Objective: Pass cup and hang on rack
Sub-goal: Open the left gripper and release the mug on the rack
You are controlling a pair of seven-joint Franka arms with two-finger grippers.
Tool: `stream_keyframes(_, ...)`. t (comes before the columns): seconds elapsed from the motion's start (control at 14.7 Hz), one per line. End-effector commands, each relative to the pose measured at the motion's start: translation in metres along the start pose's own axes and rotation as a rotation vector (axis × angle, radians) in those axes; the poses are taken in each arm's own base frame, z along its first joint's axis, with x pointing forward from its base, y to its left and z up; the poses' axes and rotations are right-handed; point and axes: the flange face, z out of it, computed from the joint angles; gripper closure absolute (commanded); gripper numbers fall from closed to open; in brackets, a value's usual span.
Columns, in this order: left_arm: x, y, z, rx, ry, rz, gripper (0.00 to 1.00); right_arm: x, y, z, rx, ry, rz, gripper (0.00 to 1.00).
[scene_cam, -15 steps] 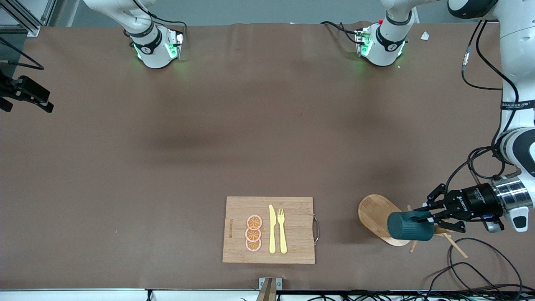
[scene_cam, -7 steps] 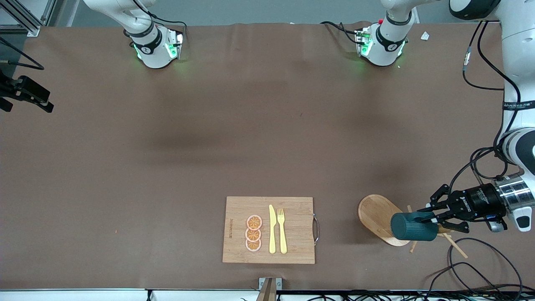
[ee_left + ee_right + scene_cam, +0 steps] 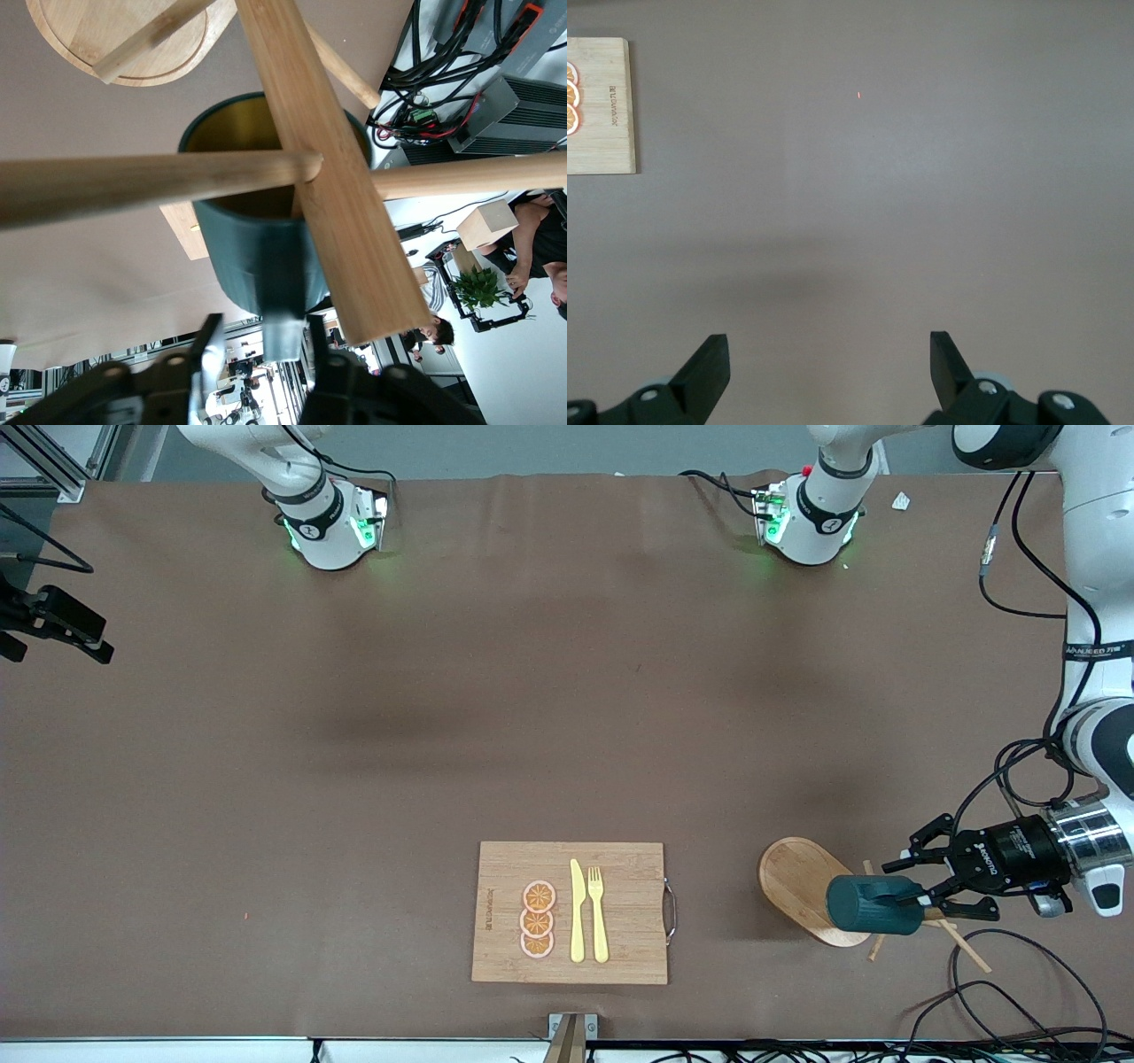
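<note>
The brown table (image 3: 354,735) carries a rectangular bamboo cutting board (image 3: 505,868). At its 3 o'clock stands the light wooden mug rack (image 3: 797,881). The small dark teal-green cup (image 3: 873,904) hangs there on a peg. The left gripper (image 3: 921,881) has opened, fingers (image 3: 208,350) around the cup handle without squeezing. The right gripper (image 3: 828,359) waits wide open, holding nothing, over bare table.
</note>
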Motion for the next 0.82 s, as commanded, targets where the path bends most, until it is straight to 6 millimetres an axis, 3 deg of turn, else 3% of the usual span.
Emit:
stream_keyframes(0.0, -0.013, 0.009, -0.009, -0.031, -0.012, 0.079, 0.0, -0.003, 0.0, 0.0, 0.011, 0.001, 0.0, 0.0)
stream_keyframes(0.2, -0.024, 0.01, -0.01, -0.024, -0.015, 0.101, 0.0, -0.003, 0.0, 0.0, 0.011, 0.003, 0.0, 0.0)
stream_keyframes(0.41, -0.056, 0.014, -0.02, -0.001, 0.026, 0.16, 0.0, -0.003, 0.0, 0.0, 0.011, 0.004, 0.0, 0.0)
stream_keyframes(0.75, -0.136, 0.009, 0.003, 0.176, 0.221, 0.39, 0.0, -0.003, 0.0, 0.0, 0.011, 0.003, 0.0, 0.0)
